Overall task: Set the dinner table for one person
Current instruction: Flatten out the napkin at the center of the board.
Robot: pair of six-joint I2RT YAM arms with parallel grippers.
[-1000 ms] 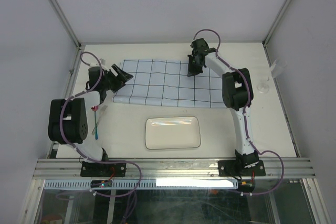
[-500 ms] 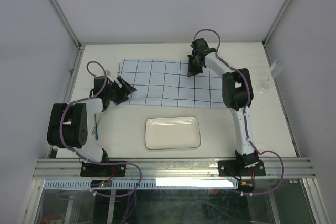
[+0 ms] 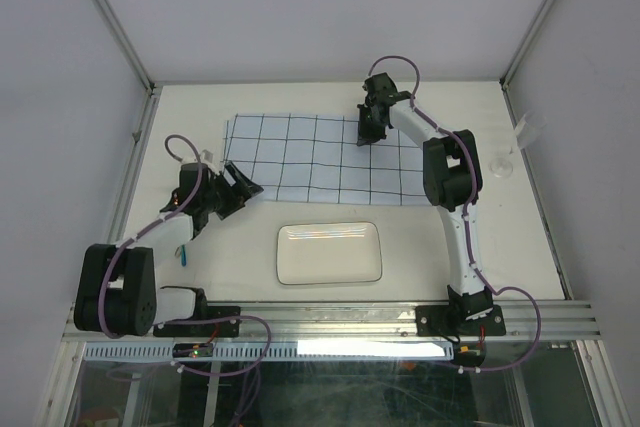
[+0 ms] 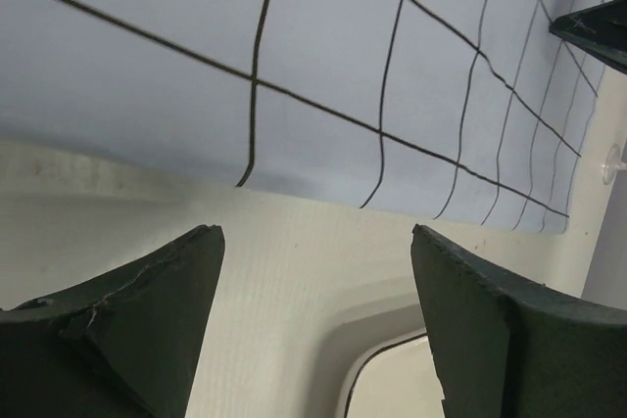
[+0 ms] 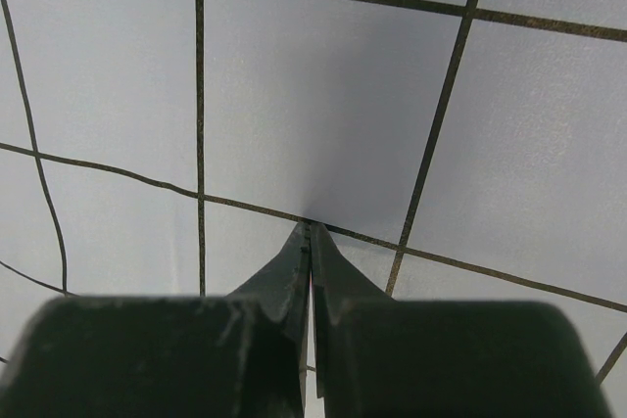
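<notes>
The step in hand looks like laying the cloth (image 3: 300, 162) as the place mat; it lies spread on the far half of the worktop (image 3: 240, 257), nearly flat, with its near edge running slightly askew. The worktop itself fills the whole floor of the cell, between aluminium rails. The plate (image 3: 330, 252) sits bare on the worktop just beside the cloth's near edge, not on it.

The right gripper (image 3: 368, 135) is down at the cloth's far edge. In the wrist view the right gripper (image 5: 311, 227) has its fingers pressed together, tips touching the cloth (image 5: 313, 95) on a grid line; whether a fold is caught between them I cannot tell.

The left gripper (image 3: 238, 187) hangs by the near left corner of the cloth, spread wide and holding nothing. Its own camera shows the left gripper (image 4: 313, 237) over bare worktop, the cloth (image 4: 323, 75) edge just ahead and a corner of the plate (image 4: 392, 384) below.

My judgement: the cloth is almost placed and nothing is set on it yet. The next move calls for the left gripper to drop onto that near corner and draw it square while the right gripper anchors the far side; then the plate must go onto the cloth. It is flat and low-rimmed, so a grip on its edge will need care. A slim blue-green item (image 3: 183, 252) lies by the left arm, too small to name.
</notes>
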